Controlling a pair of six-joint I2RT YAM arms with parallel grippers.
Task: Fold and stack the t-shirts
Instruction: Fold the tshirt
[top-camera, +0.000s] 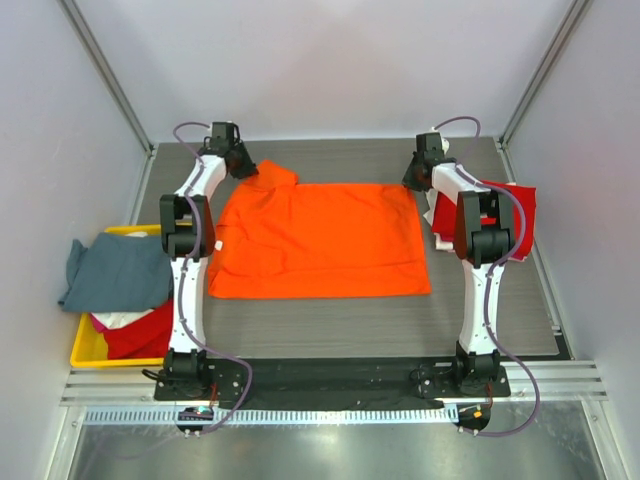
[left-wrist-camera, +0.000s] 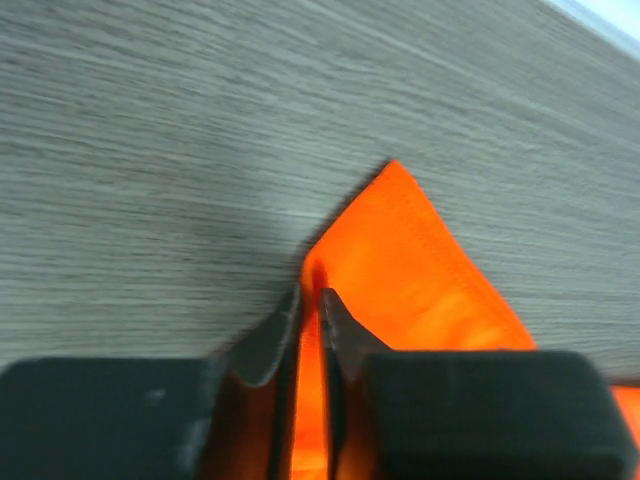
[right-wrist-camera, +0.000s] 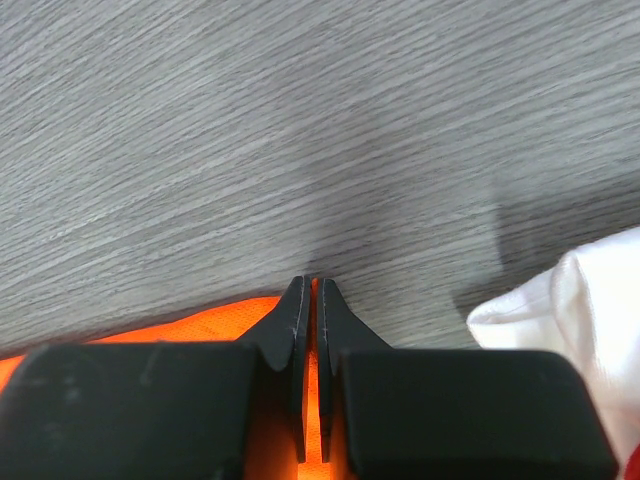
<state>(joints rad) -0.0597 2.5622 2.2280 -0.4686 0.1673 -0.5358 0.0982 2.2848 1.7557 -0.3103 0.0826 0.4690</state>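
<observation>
A bright orange t-shirt (top-camera: 320, 240) lies spread flat across the middle of the table. My left gripper (top-camera: 243, 165) is shut on its far left corner, near the sleeve; in the left wrist view the orange cloth (left-wrist-camera: 420, 270) is pinched between the fingers (left-wrist-camera: 268, 340). My right gripper (top-camera: 418, 178) is shut on the shirt's far right corner, and orange cloth (right-wrist-camera: 200, 325) shows between the fingers (right-wrist-camera: 290, 320). A grey-blue t-shirt (top-camera: 115, 268) and a deep red one (top-camera: 140, 332) lie in the bin at left. Red (top-camera: 515, 215) and white (top-camera: 440, 212) tees lie at right.
A yellow plastic bin (top-camera: 88, 348) stands at the left table edge. White cloth (right-wrist-camera: 585, 305) lies just right of my right gripper. Grey enclosure walls stand on the left, right and back. The arm bases stand at the near edge.
</observation>
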